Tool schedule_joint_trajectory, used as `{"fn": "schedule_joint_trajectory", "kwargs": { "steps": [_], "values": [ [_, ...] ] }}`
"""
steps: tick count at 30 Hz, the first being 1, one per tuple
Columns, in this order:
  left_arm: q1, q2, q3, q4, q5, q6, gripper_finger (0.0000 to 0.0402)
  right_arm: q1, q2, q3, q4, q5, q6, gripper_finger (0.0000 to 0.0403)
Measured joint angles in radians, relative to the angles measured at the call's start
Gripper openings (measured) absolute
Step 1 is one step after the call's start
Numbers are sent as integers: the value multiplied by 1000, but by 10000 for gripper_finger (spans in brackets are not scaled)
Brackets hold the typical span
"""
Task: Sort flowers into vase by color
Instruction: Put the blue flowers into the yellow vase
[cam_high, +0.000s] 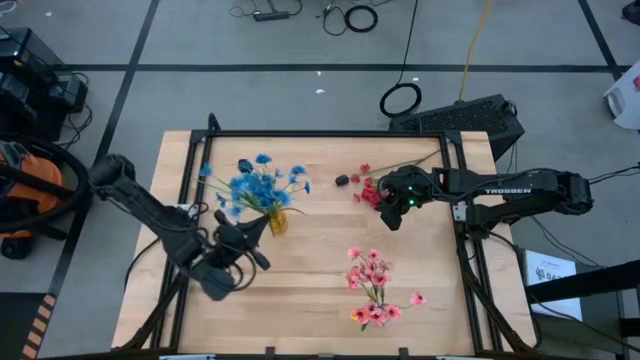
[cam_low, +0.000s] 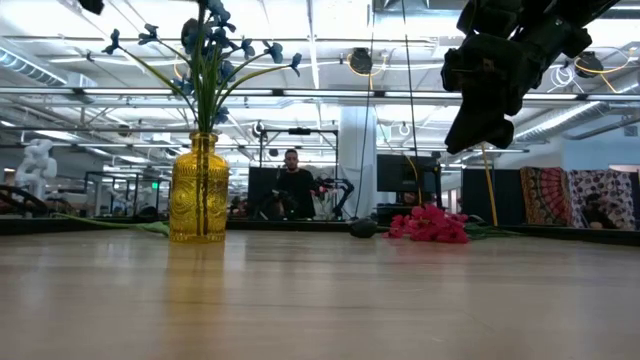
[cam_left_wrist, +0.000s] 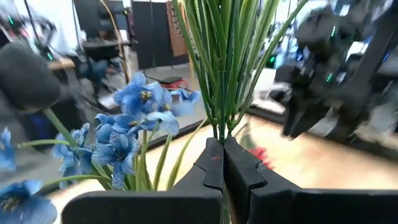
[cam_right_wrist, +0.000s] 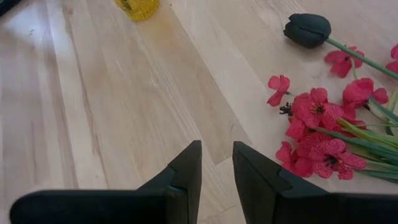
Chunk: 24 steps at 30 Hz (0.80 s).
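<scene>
Above the red flowers (cam_right_wrist: 323, 134) lying on the table (cam_high: 320, 300), the right gripper (cam_right_wrist: 216, 171) is hanging slightly parted, empty; the left gripper (cam_left_wrist: 221, 162) is clamping green stems (cam_left_wrist: 227, 56) beside the yellow vase (cam_low: 199, 190) of blue flowers (cam_high: 258, 185).

Blue flowers (cam_high: 262, 184) upright in yellow vase (cam_high: 277, 222); red flowers (cam_high: 368, 191) and pink flowers (cam_high: 373, 288) lie flat.
</scene>
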Motion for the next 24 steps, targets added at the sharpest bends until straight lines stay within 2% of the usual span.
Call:
{"fn": "schedule_joint_trajectory", "kwargs": {
  "steps": [4,9,24],
  "values": [
    [22,32,0,-6,6,73,0,0,0,0,0,0,16,83],
    [41,39,0,-79,2,68,0,0,0,0,0,0,23,83],
    [135,39,0,-117,18,15,0,0,0,0,0,5,23,83]
  ]
}}
